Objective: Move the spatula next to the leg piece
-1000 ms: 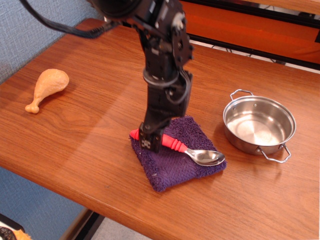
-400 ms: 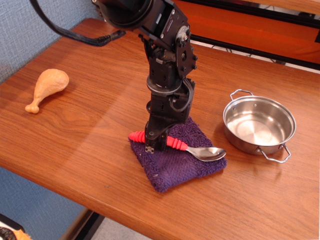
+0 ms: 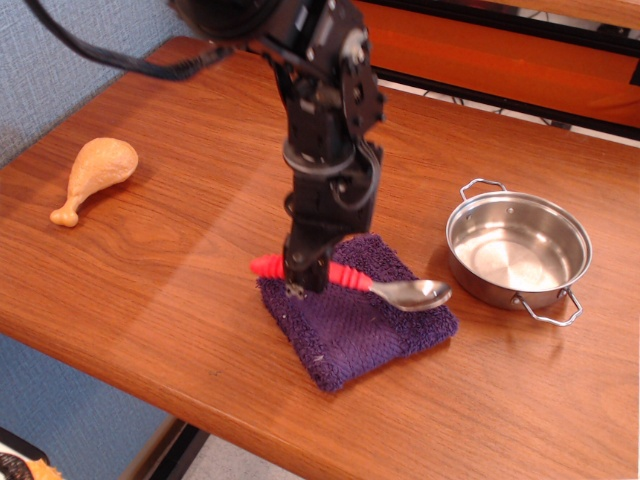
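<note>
Item 1. Purple towel (image 3: pixel 355 325): a thick square of terry cloth, lying flat on the wooden table (image 3: pixel 200 200) near its front edge, one corner turned toward the camera. Taken here as the landmark for all other entries.

Item 2. Spatula (image 3: pixel 350 280): red ribbed handle, shiny metal bowl. It lies across the towel's far half, handle end projecting past the towel's left corner, bowl reaching toward the towel's right corner. The bowl casts a shadow on the cloth beneath it; whether the utensil touches the towel or sits just above it cannot be told.

Item 3. Gripper (image 3: pixel 303 272): black, pointing straight down from the arm, positioned over the towel's left part. Its fingers are closed around the red handle, about a third of the way along from the handle's free end, so red shows on both sides of the black tips.

Item 4. Leg piece (image 3: pixel 96 175): tan-orange toy drumstick, lying on the bare table well apart from the towel, off to its left and farther back. Plump end points away from the camera, narrow knobbed end toward the front left.

Item 5. Steel pot (image 3: pixel 517 250): shallow, two wire handles, nothing visible inside, standing upright on the table just beyond the towel's right corner, not touching it.
</note>
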Controlling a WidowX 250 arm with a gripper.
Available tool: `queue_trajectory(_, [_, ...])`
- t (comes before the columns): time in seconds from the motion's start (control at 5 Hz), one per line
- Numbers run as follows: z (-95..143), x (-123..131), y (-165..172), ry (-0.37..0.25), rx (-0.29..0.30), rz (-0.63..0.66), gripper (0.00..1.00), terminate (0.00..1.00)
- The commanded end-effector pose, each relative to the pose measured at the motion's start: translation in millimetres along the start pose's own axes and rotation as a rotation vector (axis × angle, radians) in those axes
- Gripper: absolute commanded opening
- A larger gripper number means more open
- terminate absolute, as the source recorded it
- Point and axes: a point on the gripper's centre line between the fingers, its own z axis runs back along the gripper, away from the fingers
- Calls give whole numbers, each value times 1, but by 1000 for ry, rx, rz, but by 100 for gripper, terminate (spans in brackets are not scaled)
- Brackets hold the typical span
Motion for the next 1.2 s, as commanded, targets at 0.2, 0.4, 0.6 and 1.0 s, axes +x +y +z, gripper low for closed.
queue_trajectory(0.2, [42,-51,49,26,155,251,0,0])
queue_trajectory(0.4, [36,-86,55,103,178,367,0,0])
queue_trajectory(0.6, [26,-119,52,176,185,608,0,0])
queue_trajectory(1.0, [6,-137,31,234,186,1108,0,0])
